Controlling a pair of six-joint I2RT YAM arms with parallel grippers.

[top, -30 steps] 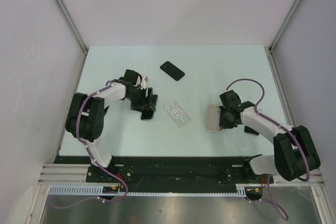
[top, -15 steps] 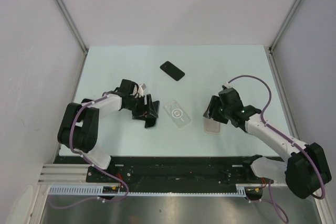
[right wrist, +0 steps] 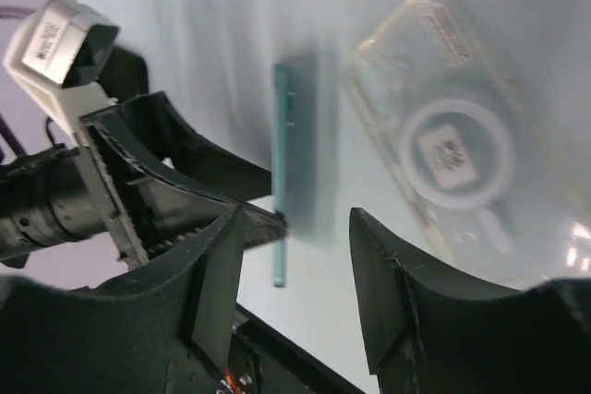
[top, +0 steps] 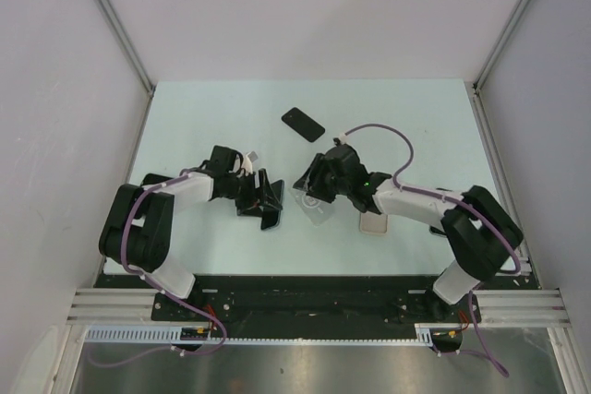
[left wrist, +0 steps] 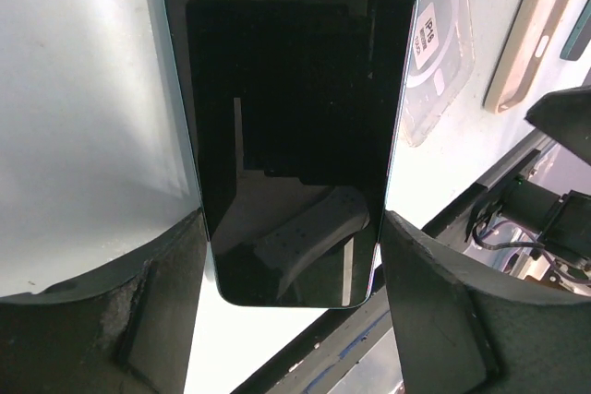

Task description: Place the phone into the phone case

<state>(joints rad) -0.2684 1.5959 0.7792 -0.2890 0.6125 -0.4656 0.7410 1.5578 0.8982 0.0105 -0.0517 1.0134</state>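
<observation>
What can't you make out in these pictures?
Top view: the clear case is partly hidden under the right claw; the beige case is partly under the right arm.
Left wrist view: the label on the clear case has print too small to read; the back of the phone faces away.
Right wrist view: the phone shows edge-on only.

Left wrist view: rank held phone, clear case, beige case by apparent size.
1. phone, by far; nearest the camera, between the jaws.
2-3. clear case and beige case: both partly hidden or cropped, too alike to rank.
</observation>
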